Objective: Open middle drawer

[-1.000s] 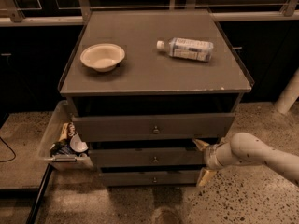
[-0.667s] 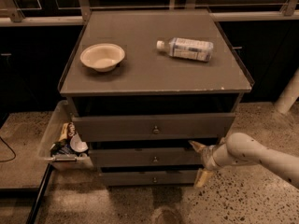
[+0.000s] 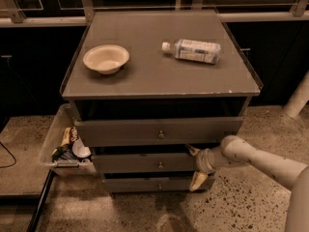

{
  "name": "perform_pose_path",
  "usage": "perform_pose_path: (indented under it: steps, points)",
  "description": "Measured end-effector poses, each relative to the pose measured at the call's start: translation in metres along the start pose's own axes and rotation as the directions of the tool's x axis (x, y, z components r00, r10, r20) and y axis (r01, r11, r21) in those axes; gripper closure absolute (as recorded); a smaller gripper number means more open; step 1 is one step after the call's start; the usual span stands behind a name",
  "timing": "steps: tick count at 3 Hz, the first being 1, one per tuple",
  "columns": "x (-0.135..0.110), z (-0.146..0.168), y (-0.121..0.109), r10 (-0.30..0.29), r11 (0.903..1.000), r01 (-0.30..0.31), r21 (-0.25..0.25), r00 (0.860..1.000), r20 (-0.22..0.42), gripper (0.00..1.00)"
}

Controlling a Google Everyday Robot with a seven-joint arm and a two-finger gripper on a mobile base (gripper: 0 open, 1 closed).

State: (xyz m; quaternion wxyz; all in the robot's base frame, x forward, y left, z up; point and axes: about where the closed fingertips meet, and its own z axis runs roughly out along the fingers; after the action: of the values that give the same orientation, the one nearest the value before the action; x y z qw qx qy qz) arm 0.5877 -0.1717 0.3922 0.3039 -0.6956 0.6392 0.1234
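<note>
The grey cabinet (image 3: 159, 76) has three drawer fronts. The middle drawer (image 3: 140, 163) is the mid-sized front, with a small round knob (image 3: 160, 165) at its centre. It looks shut or nearly shut, set back under the top drawer (image 3: 154, 130), which is pulled out a little. My gripper (image 3: 195, 166) comes in from the right on a white arm (image 3: 256, 158). It is open, one fingertip above the other, in front of the middle drawer's right end, right of the knob. It holds nothing.
A cream bowl (image 3: 106, 58) and a lying water bottle (image 3: 193, 50) are on the cabinet top. A clear bin (image 3: 55, 139) with snacks stands on the floor at the cabinet's left side. The bottom drawer (image 3: 154, 184) is below. A white post (image 3: 297, 98) stands at the right.
My gripper and arm have moved left, closer to the right end of the middle drawer front. The drawers, bowl and bottle have not moved.
</note>
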Motion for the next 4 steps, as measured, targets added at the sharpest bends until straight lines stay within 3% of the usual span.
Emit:
perform_pose_path:
  steps: [1, 2, 4]
  points:
    - [0.0, 0.0, 0.0, 0.0, 1.0, 0.0, 0.0, 1.0, 0.0, 0.0]
    - [0.0, 0.0001, 0.0, 0.0, 1.0, 0.0, 0.0, 1.0, 0.0, 0.17]
    - [-0.0007, -0.0047, 0.003, 0.005, 1.0, -0.005, -0.005, 1.0, 0.004, 0.64]
